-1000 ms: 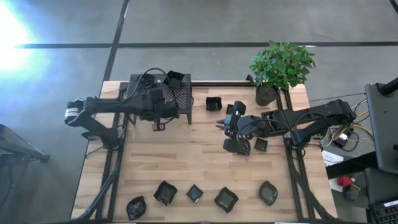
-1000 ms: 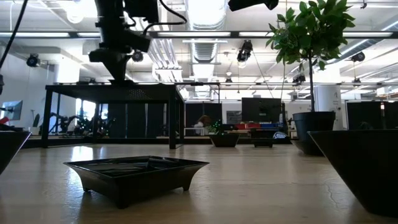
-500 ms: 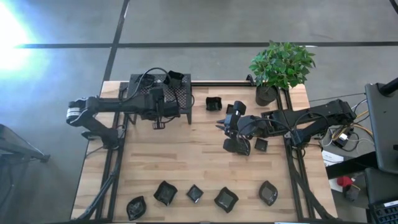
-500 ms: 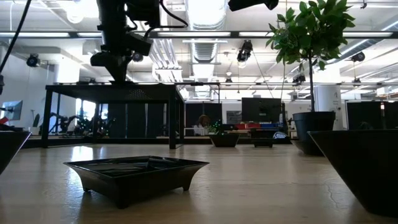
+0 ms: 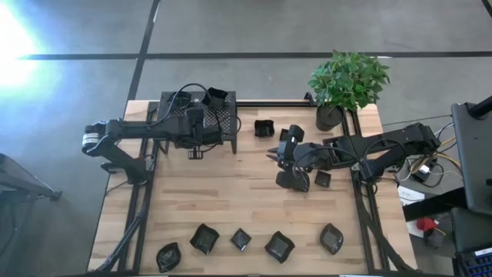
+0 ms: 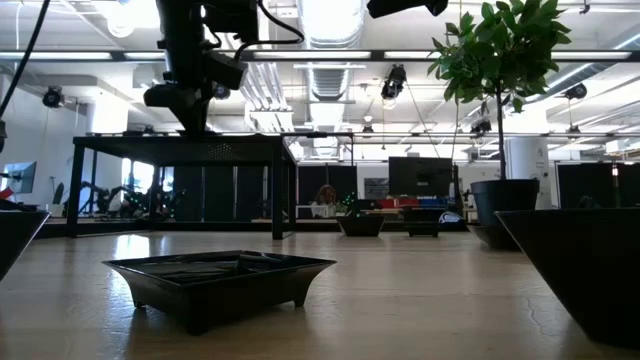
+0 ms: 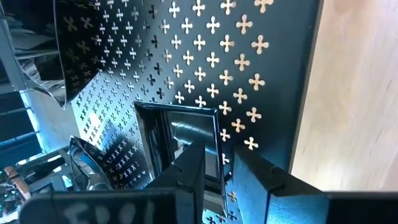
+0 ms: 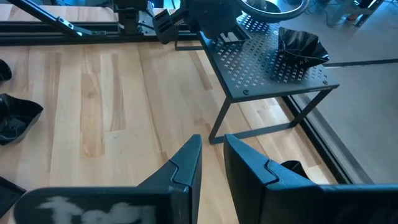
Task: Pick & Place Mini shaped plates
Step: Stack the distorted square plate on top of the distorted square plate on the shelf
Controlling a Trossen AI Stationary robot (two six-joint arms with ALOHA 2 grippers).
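Wooden table (image 5: 231, 192) on grey floor; left gripper (image 5: 194, 138) over the perforated stand (image 5: 219, 115), fingers parted around a square plate (image 7: 180, 140); right gripper (image 5: 286, 158) mid-frame, narrow gap, holding nothing.

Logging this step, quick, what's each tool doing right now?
Left tool: open over a square plate on the stand.
Right tool: empty; open or shut unclear.

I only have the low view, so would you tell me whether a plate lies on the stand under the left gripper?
Observer: Yes. The left wrist view shows a square plate lying flat on the perforated stand, right at the left gripper.
Operator: Is anything else up there?
Observer: From above, a second plate sits at the stand's far corner.
Operator: Where is the right gripper?
Observer: The right gripper hangs over mid-table, beside a loose plate.
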